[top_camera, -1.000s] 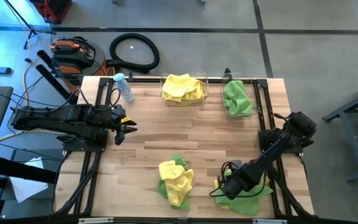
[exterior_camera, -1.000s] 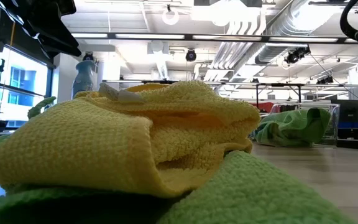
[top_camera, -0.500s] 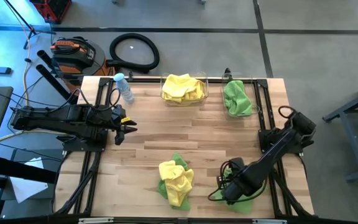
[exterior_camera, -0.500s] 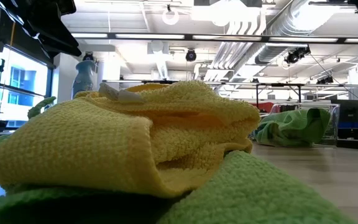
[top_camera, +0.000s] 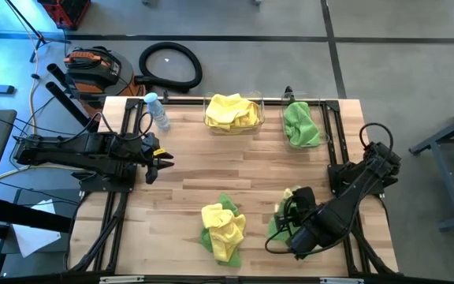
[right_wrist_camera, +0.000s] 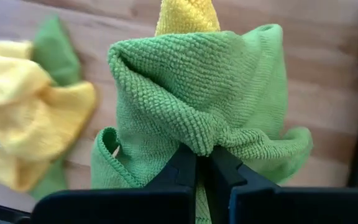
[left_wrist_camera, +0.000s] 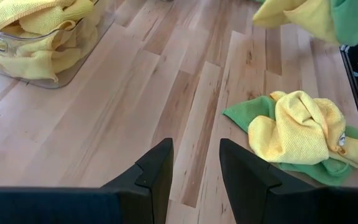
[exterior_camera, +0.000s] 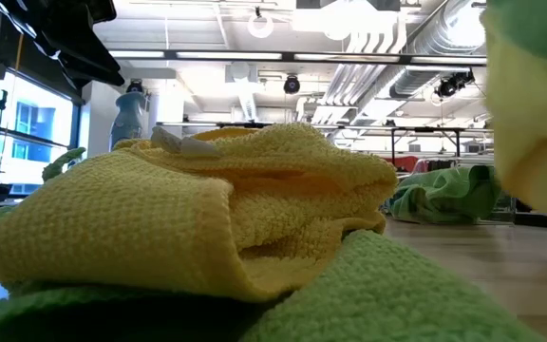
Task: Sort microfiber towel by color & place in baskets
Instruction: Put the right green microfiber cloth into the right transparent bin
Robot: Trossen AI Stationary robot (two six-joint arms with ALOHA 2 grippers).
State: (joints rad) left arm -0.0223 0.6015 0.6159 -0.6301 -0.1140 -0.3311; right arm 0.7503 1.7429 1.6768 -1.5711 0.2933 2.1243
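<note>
1. While the left gripper [top_camera: 162, 162] waits open and empty by the left edge of the tabletop [top_camera: 227, 166], the right gripper [top_camera: 284, 226] is doing the pick-up step.
2. Its fingers [right_wrist_camera: 185, 169] are squeezed tight on a fold of the green towel [right_wrist_camera: 204, 106]. The fold sits right between them.
3. The green towel is near the front right corner of the tabletop. It seems to be lifted a little. A bit of yellow cloth [right_wrist_camera: 187, 15] peeks out behind it, and I cannot tell if it is caught in the grip too.
4. The basket with green towels [top_camera: 301, 125] is at the back right. The basket with yellow towels [top_camera: 233, 113] is just beside it.
5. Next, I think the arm must lift the towel up and carry it back to the green basket. If the yellow cloth comes along, it could land in the wrong basket.
6. One more pile [top_camera: 222, 229], yellow on green, lies at the front middle.
</note>
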